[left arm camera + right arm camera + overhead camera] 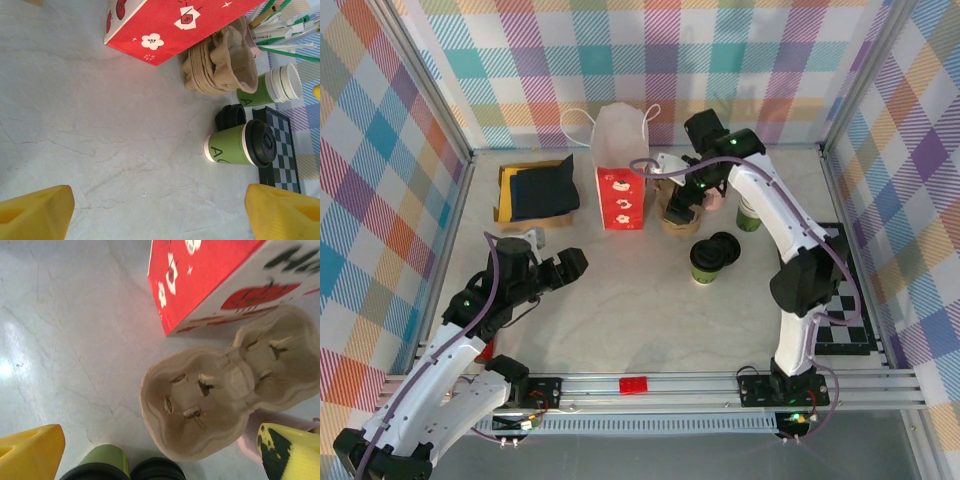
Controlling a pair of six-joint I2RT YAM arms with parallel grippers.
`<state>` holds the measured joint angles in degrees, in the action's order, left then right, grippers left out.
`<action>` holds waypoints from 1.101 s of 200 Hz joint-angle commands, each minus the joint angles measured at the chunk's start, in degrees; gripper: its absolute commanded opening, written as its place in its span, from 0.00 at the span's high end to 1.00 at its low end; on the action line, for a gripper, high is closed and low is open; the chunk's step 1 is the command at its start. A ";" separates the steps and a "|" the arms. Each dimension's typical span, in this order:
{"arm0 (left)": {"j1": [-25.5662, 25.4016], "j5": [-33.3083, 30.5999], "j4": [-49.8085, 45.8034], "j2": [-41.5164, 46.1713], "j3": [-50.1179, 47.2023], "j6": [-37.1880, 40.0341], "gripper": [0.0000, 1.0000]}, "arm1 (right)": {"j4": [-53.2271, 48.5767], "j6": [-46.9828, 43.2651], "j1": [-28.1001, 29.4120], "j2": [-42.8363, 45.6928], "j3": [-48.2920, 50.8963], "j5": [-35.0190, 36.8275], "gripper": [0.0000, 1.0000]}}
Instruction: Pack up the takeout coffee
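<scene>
Right hand [160, 432]: wide, empty, over cup carrier [200, 405].
Left hand [160, 200]: wide, empty.
Advice: grip coffee cup [232, 146] below lid [262, 142], keep upright.

A red-and-white paper bag [620, 190] stands upright on the marble worktop [620, 310]. Just beside its right side lies a stack of brown cardboard carriers [210, 400], wells facing up. Beside the stack, green straws [281, 30] poke from a pink cup [250, 445]. A green cup with a black lid [270, 85] stands near a loose black lid [231, 116] and a checkered mat [845, 300]. Far left, navy cloth [545, 185] lies on a yellow board [505, 200].
</scene>
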<state>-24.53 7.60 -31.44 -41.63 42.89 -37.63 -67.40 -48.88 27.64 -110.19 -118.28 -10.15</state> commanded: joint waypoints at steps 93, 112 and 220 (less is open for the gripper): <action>1.15 0.07 1.18 -2.84 -0.32 1.71 0.12 | 4.99 -7.25 -1.77 -12.98 -9.00 4.37 0.07; 1.23 0.27 1.90 -3.53 -0.63 1.73 0.12 | 5.03 -7.97 -1.93 -14.27 -9.40 4.53 0.07; 2.21 1.89 4.11 -6.47 -1.08 1.77 0.12 | 5.25 -10.44 -3.44 -18.09 -11.30 5.08 0.07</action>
<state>-23.35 8.16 -29.56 -47.64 42.44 -36.56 -62.52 -57.52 24.49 -126.85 -127.74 -4.49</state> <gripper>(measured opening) 0.881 0.926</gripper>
